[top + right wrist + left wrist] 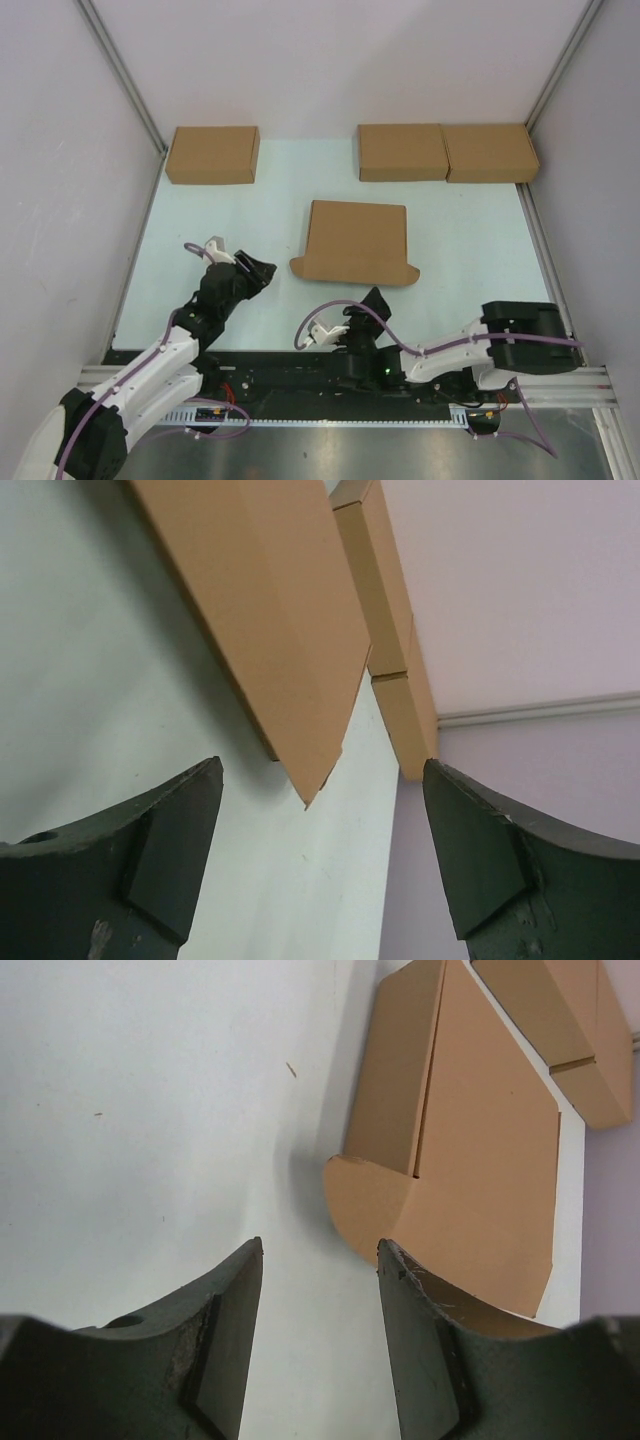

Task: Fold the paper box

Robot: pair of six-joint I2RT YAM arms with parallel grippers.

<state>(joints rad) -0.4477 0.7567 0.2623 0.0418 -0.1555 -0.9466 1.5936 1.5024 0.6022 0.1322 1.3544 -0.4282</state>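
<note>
Centrally, paper box on table, both jaws parted, empty.

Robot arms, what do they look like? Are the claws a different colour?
The left arm and right arm have white shells with black joints. A purple cable loops along each. The left claw and right claw have two dark, curved fingers, a bit scuffed.
</note>
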